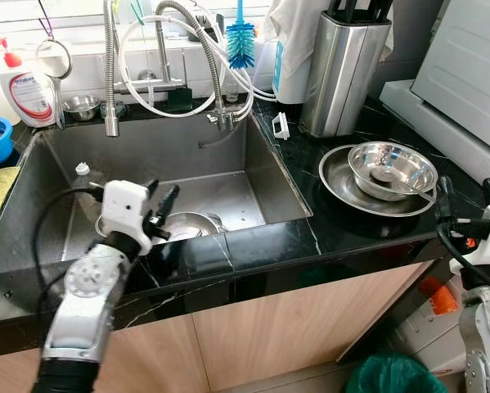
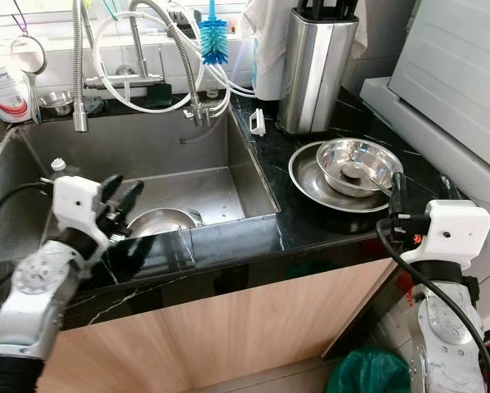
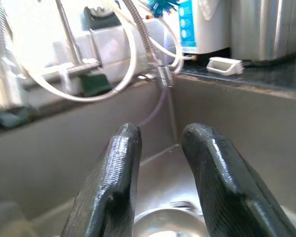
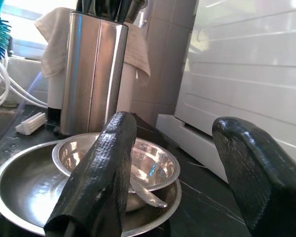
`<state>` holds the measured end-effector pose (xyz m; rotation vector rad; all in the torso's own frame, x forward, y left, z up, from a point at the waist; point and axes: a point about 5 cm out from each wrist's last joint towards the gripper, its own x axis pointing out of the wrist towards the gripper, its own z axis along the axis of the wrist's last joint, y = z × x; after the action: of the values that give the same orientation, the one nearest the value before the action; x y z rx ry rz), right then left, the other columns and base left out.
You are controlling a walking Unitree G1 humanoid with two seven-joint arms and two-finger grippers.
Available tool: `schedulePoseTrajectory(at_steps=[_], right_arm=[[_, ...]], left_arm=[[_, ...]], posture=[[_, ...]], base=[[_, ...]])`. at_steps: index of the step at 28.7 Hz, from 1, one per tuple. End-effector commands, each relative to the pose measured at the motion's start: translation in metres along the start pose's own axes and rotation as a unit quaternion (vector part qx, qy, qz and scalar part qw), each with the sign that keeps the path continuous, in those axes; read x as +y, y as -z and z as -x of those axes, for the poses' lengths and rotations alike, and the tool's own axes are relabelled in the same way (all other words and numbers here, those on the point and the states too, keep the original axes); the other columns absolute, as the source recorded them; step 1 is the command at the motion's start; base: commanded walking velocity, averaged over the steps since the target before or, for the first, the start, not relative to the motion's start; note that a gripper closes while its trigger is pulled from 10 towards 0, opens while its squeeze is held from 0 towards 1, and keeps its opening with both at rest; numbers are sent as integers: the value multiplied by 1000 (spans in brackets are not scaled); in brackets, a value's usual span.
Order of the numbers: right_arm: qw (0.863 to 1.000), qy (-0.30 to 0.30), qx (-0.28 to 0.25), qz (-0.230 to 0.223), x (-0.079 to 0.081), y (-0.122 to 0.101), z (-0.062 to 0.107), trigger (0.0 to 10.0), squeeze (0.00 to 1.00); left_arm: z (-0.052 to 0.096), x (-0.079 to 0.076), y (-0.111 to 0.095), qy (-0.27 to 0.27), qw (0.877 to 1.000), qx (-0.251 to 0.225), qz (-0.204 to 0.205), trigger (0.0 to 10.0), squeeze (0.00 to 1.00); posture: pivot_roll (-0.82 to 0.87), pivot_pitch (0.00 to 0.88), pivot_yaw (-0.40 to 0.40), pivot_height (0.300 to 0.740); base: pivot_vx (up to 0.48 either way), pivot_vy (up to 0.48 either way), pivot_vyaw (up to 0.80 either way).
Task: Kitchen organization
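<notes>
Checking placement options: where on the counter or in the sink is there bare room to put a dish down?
Bare: the black counter strip between the sink's right wall and the stacked steel plate, and the sink floor behind the bowl in the sink. Crowded: the back ledge around the faucet hoses and knife block.

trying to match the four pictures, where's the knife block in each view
Left eye view: knife block top right, on the counter behind the stacked bowls.
Right eye view: top, right of centre, behind the same bowls.
Left wrist view: its steel side at the top right corner.
Right wrist view: upper left, beyond the bowls.
Shared landmark: blue brush.
</notes>
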<state>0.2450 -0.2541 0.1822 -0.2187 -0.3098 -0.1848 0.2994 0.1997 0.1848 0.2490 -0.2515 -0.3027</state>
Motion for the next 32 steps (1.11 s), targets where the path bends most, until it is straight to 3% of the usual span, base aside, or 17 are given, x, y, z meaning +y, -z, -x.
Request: schedulePoseTrajectory(at_steps=[1, 6, 19, 20, 26, 27, 28, 29, 30, 32], right_arm=[[1000, -5, -8, 5, -1, -3, -1, 10000, 0], [1000, -9, 0, 10, -4, 0, 2, 10000, 0], [999, 11, 41, -1, -17, 24, 13, 10000, 0], [999, 4, 37, -12, -15, 24, 12, 10000, 1000], [999, -5, 24, -28, -10, 23, 8, 10000, 1000], [999, -10, 22, -31, -9, 23, 7, 10000, 639], [999, -10, 22, -31, -9, 23, 7, 10000, 639], [999, -13, 22, -31, -8, 24, 7, 10000, 75], [999, -16, 25, -38, -7, 26, 6, 10000, 0], [999, -15, 27, -40, -7, 29, 5, 10000, 0]], left_arm=[[-1, 6, -3, 1, 1000, -5, -19, 10000, 0], [5, 8, -3, 13, 999, -2, -31, 10000, 0], [1, -8, 0, 18, 1000, -7, -3, 10000, 0], [1, -8, 0, 17, 1000, -7, -1, 10000, 0], [2, -12, 1, 12, 1000, -9, 8, 10000, 0], [2, -13, 0, 11, 1000, -9, 10, 10000, 0], [2, -13, 0, 11, 1000, -9, 10, 10000, 0], [2, -14, 0, 10, 1000, -10, 11, 10000, 0], [2, -15, 1, 7, 1000, -10, 15, 10000, 0], [2, -16, 1, 3, 1000, -11, 19, 10000, 0]], posture=[[55, 13, -14, 740], [54, 17, -15, 740], [43, 2, -5, 740], [43, 1, -5, 740], [46, 0, -4, 740], [44, 0, -4, 740], [44, 0, -4, 740], [43, 0, -3, 740], [43, 0, -3, 740], [44, 0, -2, 740]], base=[[0, 0, 0], [0, 0, 0], [0, 0, 0], [0, 0, 0], [0, 0, 0], [0, 0, 0], [0, 0, 0], [0, 0, 0], [0, 0, 0], [0, 0, 0]])
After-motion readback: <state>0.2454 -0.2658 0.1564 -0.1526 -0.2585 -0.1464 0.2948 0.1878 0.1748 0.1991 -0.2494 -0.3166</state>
